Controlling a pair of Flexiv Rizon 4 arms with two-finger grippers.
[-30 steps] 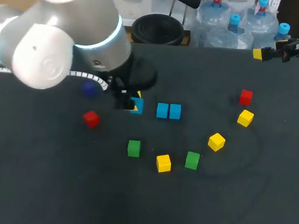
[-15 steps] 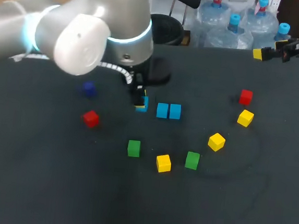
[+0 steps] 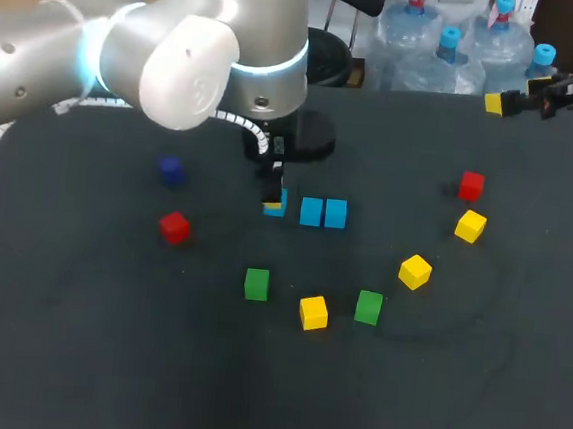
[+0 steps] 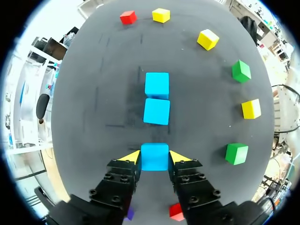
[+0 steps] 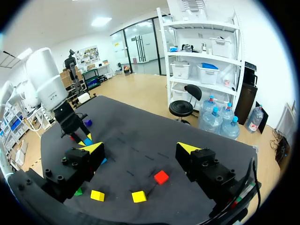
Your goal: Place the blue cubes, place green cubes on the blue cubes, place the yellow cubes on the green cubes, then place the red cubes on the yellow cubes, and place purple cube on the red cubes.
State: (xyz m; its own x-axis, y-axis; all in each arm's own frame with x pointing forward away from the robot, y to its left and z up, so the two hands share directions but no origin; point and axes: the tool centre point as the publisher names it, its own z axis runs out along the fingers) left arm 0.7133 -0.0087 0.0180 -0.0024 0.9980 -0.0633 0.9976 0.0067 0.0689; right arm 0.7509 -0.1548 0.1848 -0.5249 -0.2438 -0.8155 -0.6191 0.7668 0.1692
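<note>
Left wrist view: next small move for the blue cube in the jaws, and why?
Probably ease the small blue cube, gripped between the left jaws, straight ahead to meet the nearer blue cube of the pair in line. A strip of bare black tabletop separates them, so the row looks unfinished.

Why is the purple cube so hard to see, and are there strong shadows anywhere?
Head view: the purple cube is dark on a dark table, so it barely stands out; the left arm covers part of the table. Left wrist view: light falls evenly, and the blue cube in the left pincer throws hardly any shadow.
</note>
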